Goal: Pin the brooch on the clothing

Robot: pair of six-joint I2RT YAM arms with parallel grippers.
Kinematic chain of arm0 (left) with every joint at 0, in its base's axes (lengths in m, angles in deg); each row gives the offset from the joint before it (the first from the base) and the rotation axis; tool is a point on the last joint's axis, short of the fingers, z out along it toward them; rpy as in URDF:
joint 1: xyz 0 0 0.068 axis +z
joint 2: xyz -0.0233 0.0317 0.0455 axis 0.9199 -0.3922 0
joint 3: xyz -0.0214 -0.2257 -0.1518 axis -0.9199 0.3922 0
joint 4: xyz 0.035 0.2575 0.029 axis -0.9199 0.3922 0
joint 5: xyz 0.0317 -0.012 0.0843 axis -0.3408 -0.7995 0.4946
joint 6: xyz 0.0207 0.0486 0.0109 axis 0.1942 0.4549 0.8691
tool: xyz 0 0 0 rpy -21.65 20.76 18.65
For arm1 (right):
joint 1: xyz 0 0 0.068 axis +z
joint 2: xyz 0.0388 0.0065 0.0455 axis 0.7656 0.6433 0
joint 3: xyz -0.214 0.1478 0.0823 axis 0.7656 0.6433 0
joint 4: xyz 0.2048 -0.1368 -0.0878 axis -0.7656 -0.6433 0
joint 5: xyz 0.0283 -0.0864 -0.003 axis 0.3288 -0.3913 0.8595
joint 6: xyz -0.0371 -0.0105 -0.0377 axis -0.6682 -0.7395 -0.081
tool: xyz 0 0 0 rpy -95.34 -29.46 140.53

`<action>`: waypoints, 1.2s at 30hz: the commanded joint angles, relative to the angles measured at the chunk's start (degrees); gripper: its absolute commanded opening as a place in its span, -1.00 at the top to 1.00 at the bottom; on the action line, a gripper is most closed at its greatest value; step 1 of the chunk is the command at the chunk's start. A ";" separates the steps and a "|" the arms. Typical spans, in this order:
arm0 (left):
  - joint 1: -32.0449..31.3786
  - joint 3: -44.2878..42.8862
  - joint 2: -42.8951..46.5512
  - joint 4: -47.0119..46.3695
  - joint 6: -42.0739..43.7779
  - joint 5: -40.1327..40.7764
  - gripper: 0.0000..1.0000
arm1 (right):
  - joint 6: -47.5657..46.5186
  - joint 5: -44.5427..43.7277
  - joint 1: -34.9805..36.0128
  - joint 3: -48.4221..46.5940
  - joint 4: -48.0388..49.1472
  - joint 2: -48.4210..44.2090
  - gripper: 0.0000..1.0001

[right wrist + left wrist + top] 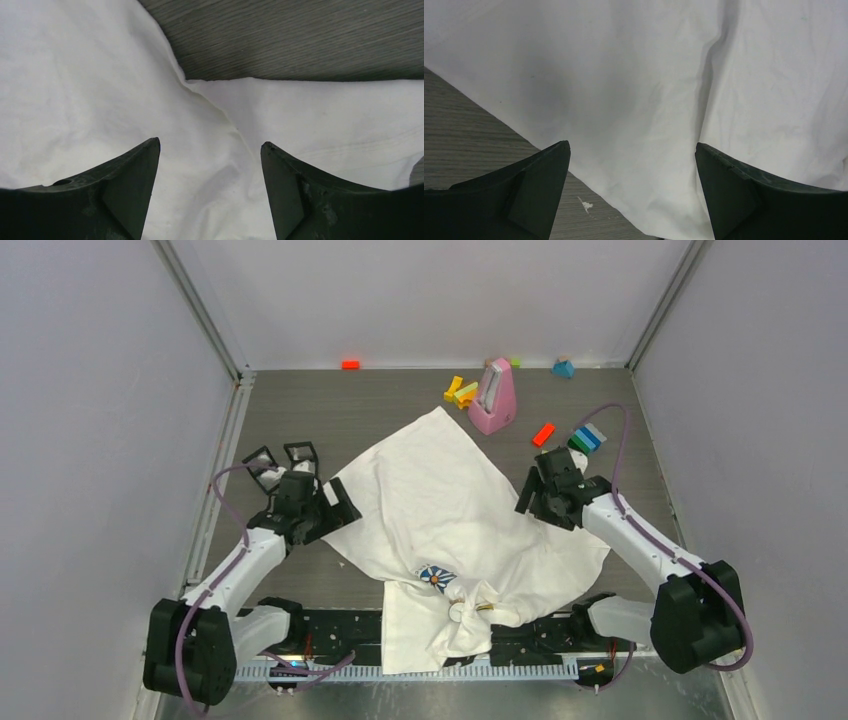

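The clothing [440, 505], a white T-shirt, lies spread over the middle of the table and is bunched up at the near edge. A blue-and-white daisy print [436, 577] shows beside the bunch. A small white round piece with a gold pin [482, 609] sits in the bunch; it may be the brooch. My left gripper [338, 505] stands open at the shirt's left edge, over plain white cloth [639, 90] and nothing between its fingers [539, 185]. My right gripper [532, 490] stands open at the right edge, above a fold [210, 100].
A pink metronome-shaped thing [494, 397] stands at the back, with yellow blocks [458, 392], an orange block [543, 434] and a blue-green stack [586, 438] near it. Two small black frames [282, 457] lie beside the left gripper. Grey walls close in three sides.
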State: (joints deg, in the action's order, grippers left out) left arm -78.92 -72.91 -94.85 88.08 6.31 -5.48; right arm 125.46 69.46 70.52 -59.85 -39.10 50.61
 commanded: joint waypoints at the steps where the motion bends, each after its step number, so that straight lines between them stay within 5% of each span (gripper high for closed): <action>1: 0.16 -0.47 -2.49 -5.91 -2.67 1.08 -0.99 | 1.74 -2.57 -4.54 0.45 -2.16 -0.45 -0.58; 16: -8.47 -17.18 -30.18 -16.86 -4.00 -1.11 -0.99 | 5.57 4.30 -23.56 8.33 6.29 3.81 -0.52; 20: -7.88 -20.43 -36.36 -17.31 -4.13 -0.66 -0.99 | 4.84 6.12 -28.34 7.68 8.80 9.88 -0.23; 25: -4.95 -22.36 -42.21 -19.85 -5.90 -2.29 -0.99 | 4.14 9.11 -32.60 5.01 11.91 16.14 0.53; 28: -3.74 -25.59 -46.16 -19.23 -6.01 -3.23 -0.99 | 3.71 10.45 -34.42 0.18 12.18 21.13 0.81; 36: -1.94 -38.00 -54.97 -14.95 -4.52 -2.87 -0.99 | 2.16 17.81 -40.25 -15.74 10.83 34.86 0.99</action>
State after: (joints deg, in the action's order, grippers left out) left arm -82.07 -107.66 -144.03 67.14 -0.46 -11.17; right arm 129.59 86.22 32.92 -70.40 -30.64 78.36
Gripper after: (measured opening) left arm 0.994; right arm 0.029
